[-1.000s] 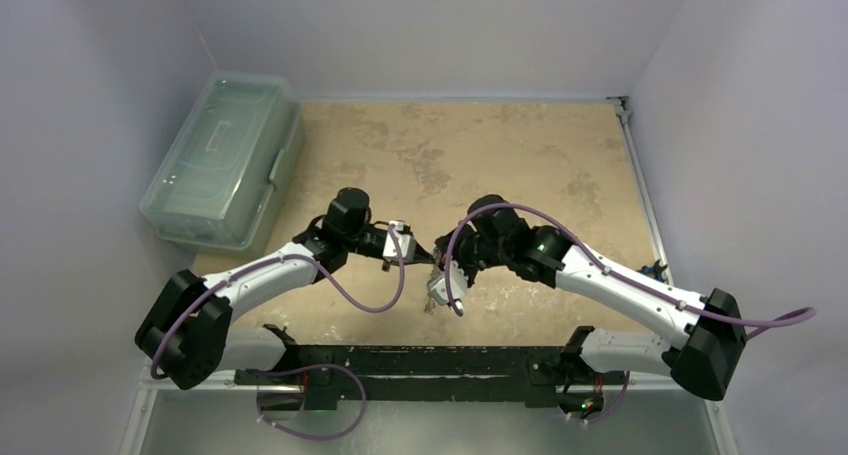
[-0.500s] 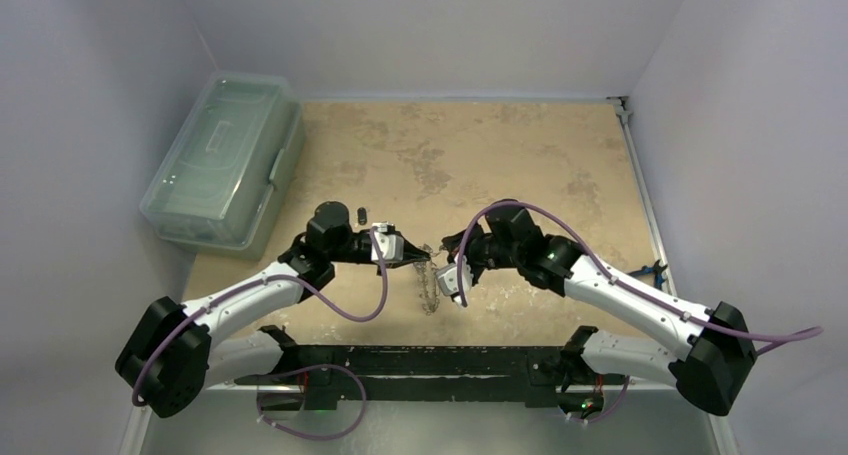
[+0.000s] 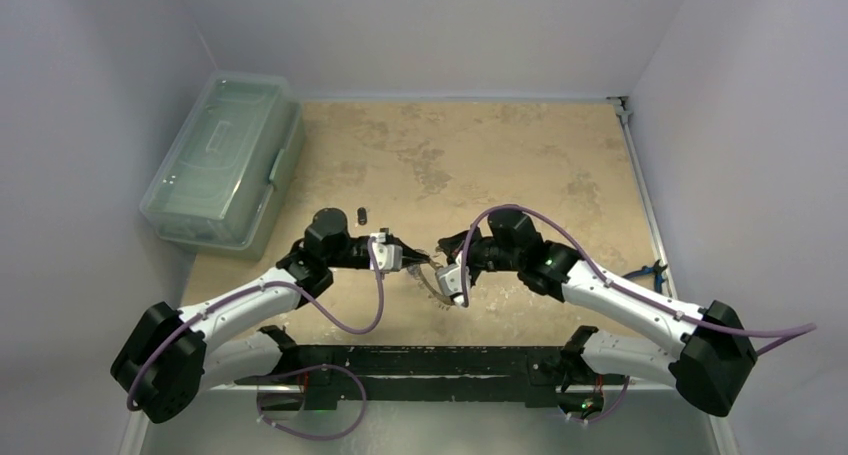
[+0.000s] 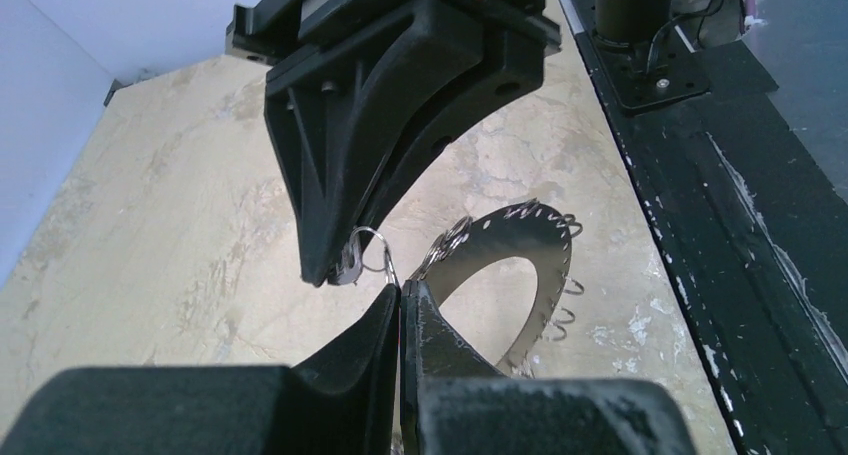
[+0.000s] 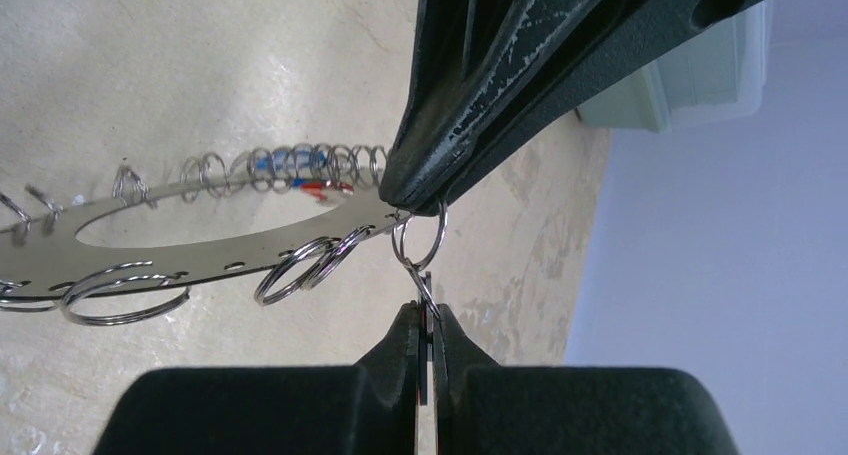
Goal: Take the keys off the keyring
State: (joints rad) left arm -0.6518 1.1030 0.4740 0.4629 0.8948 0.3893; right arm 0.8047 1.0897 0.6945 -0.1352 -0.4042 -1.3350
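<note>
Both sets of jaws are clamped tight, tip to tip. One small split ring (image 5: 444, 233) is pinched by the left gripper (image 4: 402, 293) and the right gripper (image 5: 428, 315) alike. The keyring (image 4: 520, 237) is hung just beside those tips, fringed with wire loops – red and blue bits (image 5: 318, 186) can be made out behind its rim.

one left gripper (image 4: 402, 293), one right gripper (image 5: 428, 315), one keyring (image 4: 515, 237), one clear bin (image 3: 222, 160), one black cylinder (image 3: 361, 215).
</note>
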